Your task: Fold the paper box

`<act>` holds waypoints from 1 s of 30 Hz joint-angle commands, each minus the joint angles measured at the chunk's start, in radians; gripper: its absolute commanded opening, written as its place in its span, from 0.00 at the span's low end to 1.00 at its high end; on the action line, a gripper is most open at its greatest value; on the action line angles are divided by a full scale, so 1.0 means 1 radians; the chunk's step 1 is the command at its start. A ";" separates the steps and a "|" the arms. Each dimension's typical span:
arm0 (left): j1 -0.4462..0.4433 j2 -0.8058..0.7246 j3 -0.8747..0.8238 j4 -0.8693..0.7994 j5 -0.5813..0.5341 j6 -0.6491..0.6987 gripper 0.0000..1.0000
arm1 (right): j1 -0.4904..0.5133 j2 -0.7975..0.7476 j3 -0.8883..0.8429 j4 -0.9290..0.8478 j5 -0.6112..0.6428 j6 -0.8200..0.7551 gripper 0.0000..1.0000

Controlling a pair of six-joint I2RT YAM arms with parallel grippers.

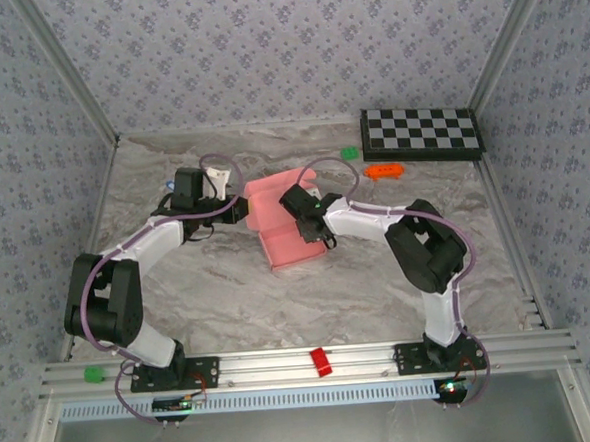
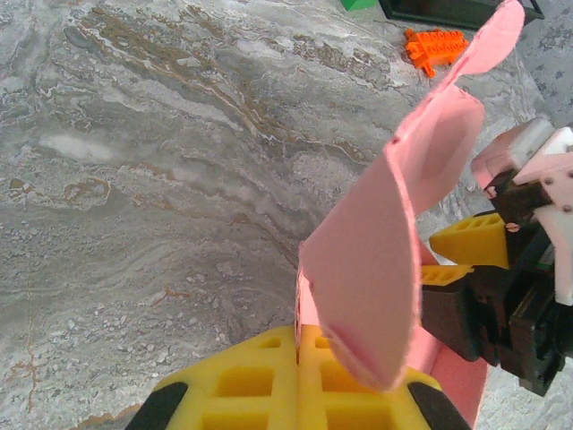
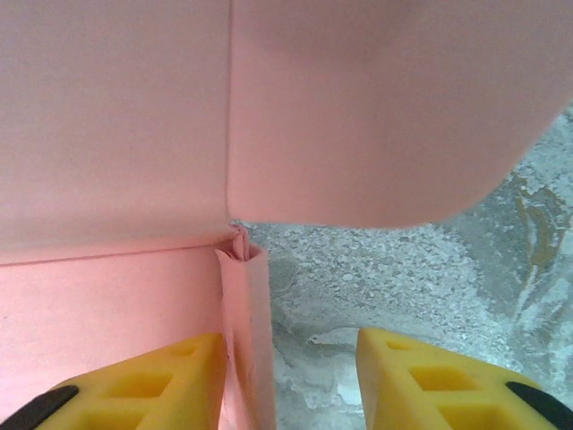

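Near edge: a small red block (image 1: 321, 361) lies on the mounting rail (image 1: 283, 354) between the two arm bases, and a green block (image 1: 92, 373) sits at the rail's left end. Mid-table: the paper box (image 1: 289, 249) rests on the marbled table (image 1: 230, 305) between the two grippers. It is partly formed, with side walls raised and a rounded flap standing up. The left gripper (image 1: 242, 210) meets the box's left edge. In the left wrist view its yellow fingers are pressed together, with the edge of the pink card nipped between them. The right gripper (image 1: 321, 235) is over the box's right side. In the right wrist view its jaws stand spread and grip nothing: one finger lies against a narrow folded wall strip at an inner corner of the box, the other over bare table. Far side: an orange toy (image 1: 383, 171) and a small green piece (image 1: 349, 153) lie apart from the box. A checkerboard (image 1: 420, 131) occupies the far right corner.
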 commanded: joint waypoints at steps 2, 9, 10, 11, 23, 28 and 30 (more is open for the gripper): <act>0.005 -0.007 0.021 0.002 0.005 0.003 0.00 | -0.001 -0.048 0.016 -0.034 -0.019 0.019 0.46; 0.005 -0.007 0.019 0.003 0.006 0.003 0.00 | -0.001 -0.081 0.003 -0.066 -0.033 0.022 0.46; 0.005 -0.008 0.017 0.002 0.005 0.003 0.00 | -0.002 -0.086 -0.004 -0.068 -0.041 0.019 0.45; 0.005 -0.008 0.019 0.003 0.003 0.003 0.00 | -0.002 -0.091 -0.009 -0.069 -0.051 0.015 0.44; 0.005 -0.006 0.021 0.007 0.006 -0.001 0.00 | 0.010 -0.113 -0.063 -0.085 -0.075 0.019 0.35; 0.005 -0.006 0.022 0.004 0.008 -0.002 0.00 | 0.012 -0.111 -0.072 -0.085 -0.084 0.022 0.29; 0.005 -0.007 0.023 0.005 0.006 -0.001 0.00 | 0.012 -0.113 -0.077 -0.086 -0.090 0.022 0.27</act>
